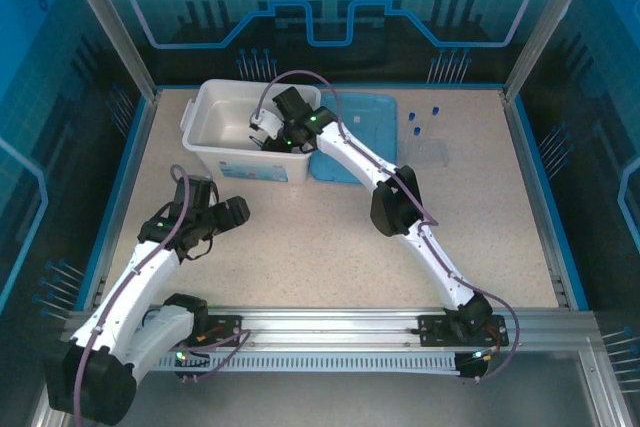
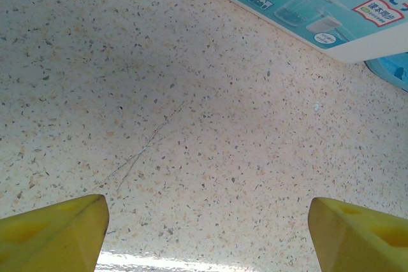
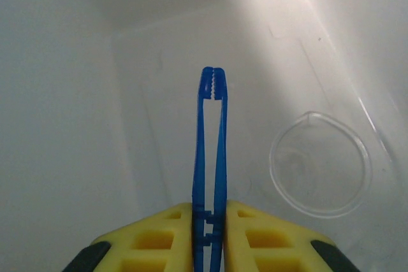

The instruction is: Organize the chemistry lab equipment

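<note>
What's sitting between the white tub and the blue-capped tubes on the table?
A flat light-blue lid lies there, as the top view shows.

table (image 2: 191, 125): speckled stone-look top, matt, one fine scratch | tub (image 1: 240, 165): white plastic, smooth, soft sheen | tweezers (image 3: 210, 144): dark-blue plastic, smooth, toothed tips | beaker (image 3: 320, 164): clear, glassy, glossy | right gripper fingers (image 3: 268, 240): yellow plastic, matt | lid (image 1: 385, 112): light-blue, smooth plastic look | rail (image 1: 330, 322): bare metal, ribbed, dull shine
</note>
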You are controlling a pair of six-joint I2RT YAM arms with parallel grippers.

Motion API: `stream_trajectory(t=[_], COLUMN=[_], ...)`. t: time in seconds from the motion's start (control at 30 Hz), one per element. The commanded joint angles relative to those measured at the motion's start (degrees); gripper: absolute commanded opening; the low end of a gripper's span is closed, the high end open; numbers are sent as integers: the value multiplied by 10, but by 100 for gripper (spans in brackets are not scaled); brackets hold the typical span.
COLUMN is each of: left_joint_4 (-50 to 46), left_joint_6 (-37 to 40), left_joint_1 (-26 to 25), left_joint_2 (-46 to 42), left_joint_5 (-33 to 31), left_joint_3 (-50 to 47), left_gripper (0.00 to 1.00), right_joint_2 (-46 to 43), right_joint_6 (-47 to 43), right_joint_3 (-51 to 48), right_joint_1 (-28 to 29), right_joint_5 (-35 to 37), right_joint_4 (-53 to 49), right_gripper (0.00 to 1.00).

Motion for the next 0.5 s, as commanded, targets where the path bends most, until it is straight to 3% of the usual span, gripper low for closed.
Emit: stream_trajectory(t=[0.0,0.47], left_joint_4=[-14,-11], left_joint_6=[-4,-4], left_joint_1=[6,6], left_joint_2=[-7,-4], left_joint_5=[13,13], left_joint_3=[-5,1], left_gripper=[83,83], right_joint_2=[15,8], right_joint_6=[-46,-89], right_joint_3=[20,11], right_joint_1=[-1,12], right_joint_5=[-5,23], right_joint_4=[-54,-77], right_gripper=[18,21])
